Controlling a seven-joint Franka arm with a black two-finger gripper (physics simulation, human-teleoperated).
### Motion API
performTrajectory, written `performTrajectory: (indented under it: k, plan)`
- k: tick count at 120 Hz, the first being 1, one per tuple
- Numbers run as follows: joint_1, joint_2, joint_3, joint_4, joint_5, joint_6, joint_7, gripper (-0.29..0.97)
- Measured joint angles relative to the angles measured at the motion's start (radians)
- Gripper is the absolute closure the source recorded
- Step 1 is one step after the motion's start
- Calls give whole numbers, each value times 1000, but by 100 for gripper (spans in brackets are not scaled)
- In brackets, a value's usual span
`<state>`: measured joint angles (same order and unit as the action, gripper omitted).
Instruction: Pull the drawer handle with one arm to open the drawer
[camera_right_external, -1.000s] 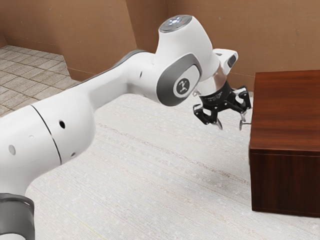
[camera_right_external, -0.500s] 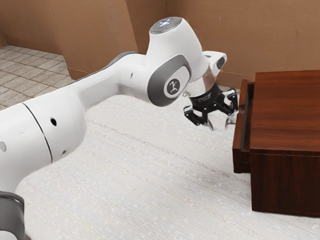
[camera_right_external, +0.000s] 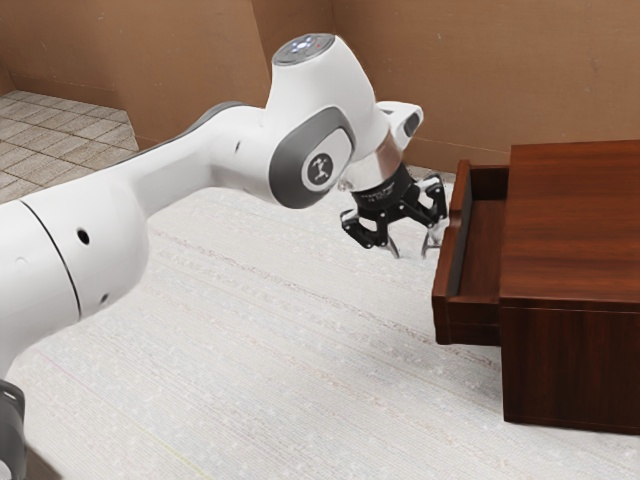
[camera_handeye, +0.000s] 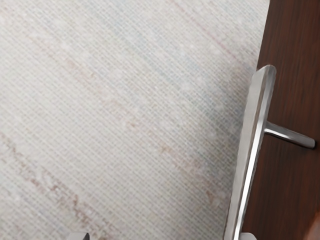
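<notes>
The drawer stands partly out of the dark wooden cabinet, which sits at the pale table's edge on the exterior view's right. The gripper hangs just in front of the drawer's face with its 2 fingers apart, clamping nothing. The finger nearer the drawer seems hooked behind the metal handle, a bar standing off the wood on a post in the wrist view. By this showing the opening is well begun, perhaps half done. What is left is more pull along the same line until the drawer is fully out.
</notes>
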<state>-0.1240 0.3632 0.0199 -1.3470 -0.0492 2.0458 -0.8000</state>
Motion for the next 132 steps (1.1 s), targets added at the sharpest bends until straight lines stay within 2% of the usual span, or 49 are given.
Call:
performTrajectory:
  k: [132]
  plan:
    - [50,-157,49,-225,3,33,2,37]
